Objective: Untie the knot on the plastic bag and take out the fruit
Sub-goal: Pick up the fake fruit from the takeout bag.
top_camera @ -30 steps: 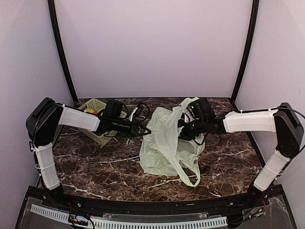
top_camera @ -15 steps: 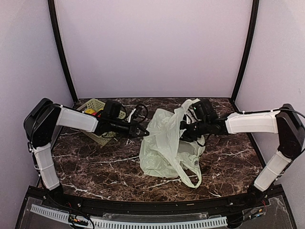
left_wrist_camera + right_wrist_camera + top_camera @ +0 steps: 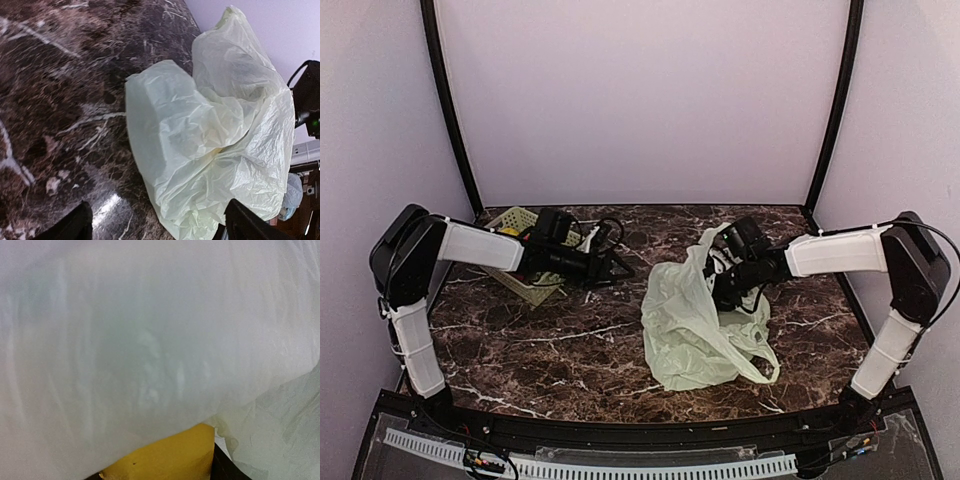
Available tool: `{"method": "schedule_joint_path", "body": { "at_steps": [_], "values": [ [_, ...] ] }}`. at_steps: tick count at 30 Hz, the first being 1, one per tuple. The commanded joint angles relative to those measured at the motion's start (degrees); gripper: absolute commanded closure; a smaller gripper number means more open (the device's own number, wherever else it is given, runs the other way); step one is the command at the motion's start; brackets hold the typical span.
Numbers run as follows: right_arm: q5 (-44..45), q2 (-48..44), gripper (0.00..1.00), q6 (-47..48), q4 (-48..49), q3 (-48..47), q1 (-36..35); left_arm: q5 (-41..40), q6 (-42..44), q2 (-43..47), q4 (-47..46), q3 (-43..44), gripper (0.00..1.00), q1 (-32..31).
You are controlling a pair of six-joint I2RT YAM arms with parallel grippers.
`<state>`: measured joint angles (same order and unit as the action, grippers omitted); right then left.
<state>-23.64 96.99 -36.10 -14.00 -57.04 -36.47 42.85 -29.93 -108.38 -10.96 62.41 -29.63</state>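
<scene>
The pale green plastic bag (image 3: pixel 692 322) lies slumped on the marble table (image 3: pixel 560 350), right of centre, with one loop handle (image 3: pixel 761 366) trailing toward the front. No knot shows. My left gripper (image 3: pixel 619 270) stands open, left of the bag and apart from it; in the left wrist view the bag (image 3: pixel 210 135) fills the space ahead of the gripper (image 3: pixel 159 227). My right gripper (image 3: pixel 724 287) reaches into the bag's top from the right. In the right wrist view the gripper (image 3: pixel 157 474) is partly closed on a yellow fruit (image 3: pixel 165 455) under the bag film (image 3: pixel 150 340).
A cream perforated basket (image 3: pixel 516 217) stands at the back left behind my left arm, with a yellow piece (image 3: pixel 508 232) inside. Black cables (image 3: pixel 610 232) loop beside it. Dark posts frame the white back wall.
My left gripper has opened, let go of the bag and drawn back slightly left. The bag has shifted right with the right arm and slumped lower.
</scene>
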Motion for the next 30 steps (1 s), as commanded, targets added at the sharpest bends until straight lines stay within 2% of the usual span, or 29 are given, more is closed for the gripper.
{"method": "schedule_joint_path", "body": {
  "at_steps": [1, 13, 16, 18, 19, 20, 21, 23, 24, 26, 28, 30],
  "values": [
    [-1.26, 1.37, 0.76, 1.27, -0.44, -2.14, -0.83, 0.10, -2.35, -2.88, -0.48, 5.61, 0.02, -2.41],
    [-0.80, 3.39, 0.71, 0.68, -1.82, -2.96, -1.05, -2.60, -2.10, -13.41, 6.06, 15.27, 0.01, -5.85],
    [-0.58, 3.90, 0.67, 0.63, -2.56, -3.49, -1.06, -1.88, -2.93, -14.68, 5.33, 16.15, 0.03, -6.98],
    [-0.20, 4.21, 0.63, 0.44, -2.90, -3.68, -1.05, -0.95, -3.83, -15.47, 3.90, 16.27, 0.12, -7.41],
    [0.04, 4.44, 0.62, 0.33, -3.14, -3.74, -1.06, -0.67, -4.59, -15.60, 2.78, 16.14, 0.24, -7.56],
    [0.19, 4.59, 0.61, 0.25, -3.40, -3.88, -1.06, -0.27, -4.86, -15.76, 2.43, 16.03, 0.30, -7.60],
    [0.29, 4.82, 0.60, 0.16, -3.67, -3.95, -1.06, -0.20, -5.07, -15.83, 2.22, 16.01, 0.47, -7.63],
    [0.60, 5.03, 0.59, 0.01, -4.03, -4.15, -1.06, -0.35, -5.06, -15.89, 2.52, 15.97, 0.65, -7.64],
    [0.90, 4.97, 0.58, -0.20, -4.12, -4.24, -1.06, -0.50, -4.97, -15.85, 2.70, 15.98, 0.70, -7.64],
    [1.66, 4.76, 0.54, -0.58, -4.44, -4.07, -1.06, -0.74, -4.96, -15.82, 3.12, 15.92, 0.90, -7.56],
    [2.24, 4.45, 0.50, -0.93, -4.73, -3.79, -1.06, -1.13, -5.12, -15.80, 3.20, 15.76, 0.98, -7.55],
    [3.02, 4.19, 0.46, -1.27, -5.07, -3.66, -1.06, -1.48, -5.21, -15.80, 3.30, 15.77, 0.99, -7.51]
  ]
}}
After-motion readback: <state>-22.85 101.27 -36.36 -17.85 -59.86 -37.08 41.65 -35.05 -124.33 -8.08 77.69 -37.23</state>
